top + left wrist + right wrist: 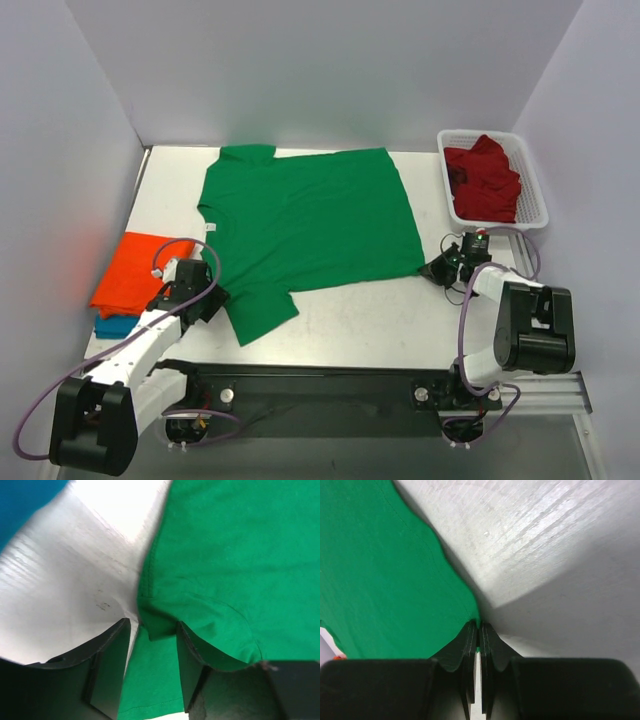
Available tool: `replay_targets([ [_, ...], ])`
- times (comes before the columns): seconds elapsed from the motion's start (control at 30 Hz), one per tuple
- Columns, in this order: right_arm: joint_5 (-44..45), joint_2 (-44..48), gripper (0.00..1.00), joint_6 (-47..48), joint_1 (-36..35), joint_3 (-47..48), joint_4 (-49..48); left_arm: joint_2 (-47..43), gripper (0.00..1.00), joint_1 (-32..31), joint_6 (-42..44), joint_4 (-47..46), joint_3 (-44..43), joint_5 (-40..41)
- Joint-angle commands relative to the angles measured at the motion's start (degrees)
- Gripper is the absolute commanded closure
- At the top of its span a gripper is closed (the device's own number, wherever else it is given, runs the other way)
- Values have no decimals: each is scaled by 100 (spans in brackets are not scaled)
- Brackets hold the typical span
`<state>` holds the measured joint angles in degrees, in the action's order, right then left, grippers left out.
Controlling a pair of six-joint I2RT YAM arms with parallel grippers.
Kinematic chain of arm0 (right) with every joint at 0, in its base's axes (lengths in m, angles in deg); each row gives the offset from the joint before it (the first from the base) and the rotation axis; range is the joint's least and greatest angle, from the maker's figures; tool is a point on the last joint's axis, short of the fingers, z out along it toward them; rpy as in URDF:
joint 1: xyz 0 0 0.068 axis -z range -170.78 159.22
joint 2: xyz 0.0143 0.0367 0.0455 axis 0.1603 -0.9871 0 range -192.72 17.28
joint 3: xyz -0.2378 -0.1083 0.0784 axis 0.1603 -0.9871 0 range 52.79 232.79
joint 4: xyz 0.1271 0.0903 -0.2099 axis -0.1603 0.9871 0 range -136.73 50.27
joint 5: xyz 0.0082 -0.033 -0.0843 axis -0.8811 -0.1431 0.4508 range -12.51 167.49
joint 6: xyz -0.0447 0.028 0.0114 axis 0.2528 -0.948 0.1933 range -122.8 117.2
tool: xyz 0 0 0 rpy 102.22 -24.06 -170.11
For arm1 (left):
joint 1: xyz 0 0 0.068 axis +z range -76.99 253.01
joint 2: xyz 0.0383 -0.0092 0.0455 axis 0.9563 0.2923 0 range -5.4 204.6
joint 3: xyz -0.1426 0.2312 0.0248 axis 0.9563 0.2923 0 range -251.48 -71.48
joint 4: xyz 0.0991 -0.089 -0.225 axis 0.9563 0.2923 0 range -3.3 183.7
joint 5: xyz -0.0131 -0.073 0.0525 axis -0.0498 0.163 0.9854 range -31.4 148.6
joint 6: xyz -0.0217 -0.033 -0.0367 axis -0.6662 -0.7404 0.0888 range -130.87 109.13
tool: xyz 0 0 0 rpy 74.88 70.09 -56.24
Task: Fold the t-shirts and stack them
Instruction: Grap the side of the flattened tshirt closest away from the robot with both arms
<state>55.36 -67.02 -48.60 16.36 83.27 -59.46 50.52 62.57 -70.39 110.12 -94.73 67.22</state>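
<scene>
The green t-shirt lies spread flat mid-table, and the white tag at its collar is too small for me to read. My right gripper is pinched together on the near hem corner. My left gripper stands apart, straddling cloth by the near sleeve. At the left, the orange t-shirt sits on the blue t-shirt. The dark red t-shirt fills the white mesh basket.
</scene>
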Motion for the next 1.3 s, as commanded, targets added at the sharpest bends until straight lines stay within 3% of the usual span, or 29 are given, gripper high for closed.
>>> replay_targets([
  [0.0, 314, 211, 100, 256, 121, 151, 535, -81, 49, -99, 3, -443, 136, -150],
  [0.17, 332, 343, 100, 370, 174, 239, 701, -134, 60, -116, -33, -672, 347, -98],
  [0.27, 315, 361, 100, 423, 174, 300, 781, -108, 75, -117, 29, -891, 365, -150],
  [0.33, 306, 378, 100, 458, 174, 318, 825, -125, 92, -116, 64, -892, 303, -185],
  [0.4, 306, 422, 100, 493, 174, 292, 869, -239, 100, -116, 73, -770, 268, -238],
  [0.77, 367, 1195, 100, 739, 253, -59, 1255, -2038, 100, -108, -182, 1155, 4, 174],
  [1.0, 376, 2230, 100, 862, 306, -455, 1782, -2990, 100, -116, -489, 2358, -118, 271],
  [1.17, 350, 2988, 100, 959, 341, -727, 2178, -3377, 100, -196, -648, 2562, -215, 254],
  [1.27, 324, 3173, 100, 1064, 341, -614, 2257, -3281, 100, -196, -560, 2229, -286, 236],
])
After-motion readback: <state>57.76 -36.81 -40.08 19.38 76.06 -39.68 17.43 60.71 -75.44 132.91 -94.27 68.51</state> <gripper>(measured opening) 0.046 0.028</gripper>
